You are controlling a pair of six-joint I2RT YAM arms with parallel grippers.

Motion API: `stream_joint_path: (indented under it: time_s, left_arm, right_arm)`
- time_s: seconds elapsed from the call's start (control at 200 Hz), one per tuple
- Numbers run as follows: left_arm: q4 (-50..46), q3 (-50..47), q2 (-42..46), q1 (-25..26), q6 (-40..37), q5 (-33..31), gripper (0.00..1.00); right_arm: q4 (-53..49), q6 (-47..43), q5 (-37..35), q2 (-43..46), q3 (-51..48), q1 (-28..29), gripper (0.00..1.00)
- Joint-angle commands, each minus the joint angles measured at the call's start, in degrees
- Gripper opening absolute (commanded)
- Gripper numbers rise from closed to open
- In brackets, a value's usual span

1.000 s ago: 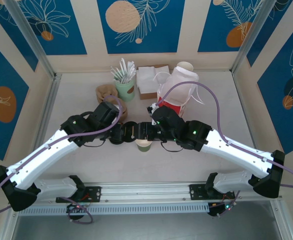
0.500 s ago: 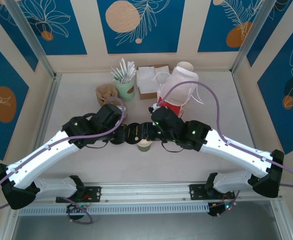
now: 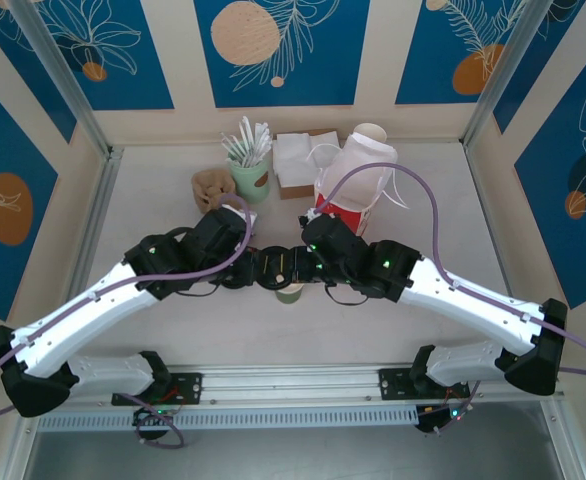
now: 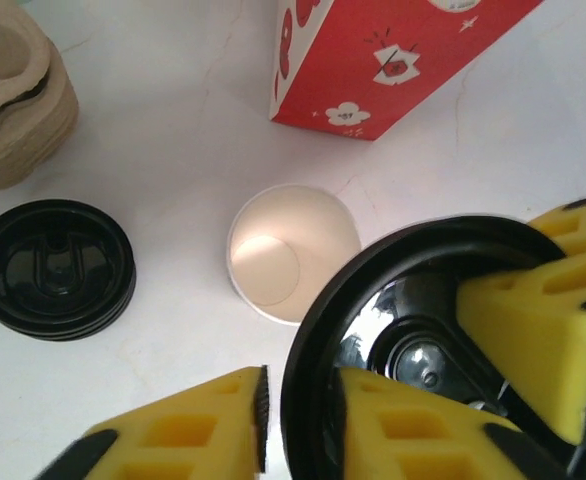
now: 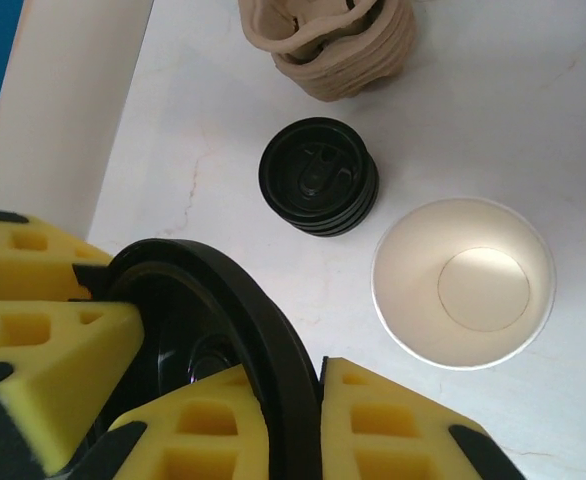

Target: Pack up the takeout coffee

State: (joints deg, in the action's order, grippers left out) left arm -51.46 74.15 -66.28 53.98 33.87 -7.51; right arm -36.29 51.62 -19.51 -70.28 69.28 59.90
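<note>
Table [image 3: 303,335]: pale and marbled, with both arms reaching in from the near edge to meet at its middle.
Bag [image 3: 345,213]: red, upright, toward the far edge and right of centre.
Napkins [image 3: 293,160]: a white stack by the far edge, just left of the bag.
Carriers [image 3: 211,187]: a brown pulp stack left of centre, toward the far edge.
Mint cup [image 3: 250,180]: holds white sticks and stands between the carriers and the napkins.
Cup [image 4: 293,250]: upright at mid-table, open-topped and white inside, near the bag's foot.
Lid [image 4: 393,290]: black, tilted on edge, held off the table beside and above the cup.
Spare lids [image 4: 53,268]: a short black stack near the carriers, apart from the cup.
Right gripper [image 5: 308,420]: its yellow fingers are closed tight on the lid's rim.
Left gripper [image 4: 301,420]: its jaws sit narrowly on either side of the opposite rim; I cannot tell whether they press it.
</note>
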Motion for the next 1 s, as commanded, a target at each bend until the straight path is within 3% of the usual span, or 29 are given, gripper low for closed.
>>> stream_joint_path:
  time_s: [0.0, 0.16, 0.23, 0.345, 0.515, 0.645, 0.835, 0.99]
  left_arm:
    - [3.4, 0.4, 3.3, 0.6, -3.9, 0.9, 0.39]
    - [10.1, -1.2, 8.9, 0.6, -15.5, 4.1, 0.55]
    - [13.6, -2.5, 11.2, 0.8, -22.6, 6.8, 0.57]
    - [15.8, -3.3, 12.1, 4.0, -33.2, 4.0, 0.6]
    - [24.3, -6.8, 12.3, 8.5, -43.8, 6.7, 0.63]
    - [29.7, -9.6, 11.6, 12.0, -53.1, 6.2, 0.72]
    - [38.8, -15.8, 9.8, 13.3, -67.3, 8.0, 0.7]
    - [39.0, -14.1, 5.6, 13.4, -70.2, 9.3, 0.69]
  right_arm:
    - [-2.1, 0.3, -0.3, 1.7, 0.4, -0.4, 0.05]
    - [-7.6, 1.0, 3.3, 4.2, 0.4, -3.1, 0.05]
    - [-11.0, 1.2, 6.1, 5.6, 0.8, -4.7, 0.04]
    - [-16.5, 2.5, 11.7, 8.3, 1.7, -9.2, 0.04]
    - [-25.9, 0.9, 15.3, 10.5, 4.4, -14.4, 0.04]
    - [-28.6, -1.7, 22.1, 12.4, 3.6, -20.8, 0.03]
    - [-32.3, -6.9, 28.3, 11.4, 3.0, -26.9, 0.03]
    - [-32.5, -8.5, 30.7, 10.3, 2.6, -27.9, 0.03]
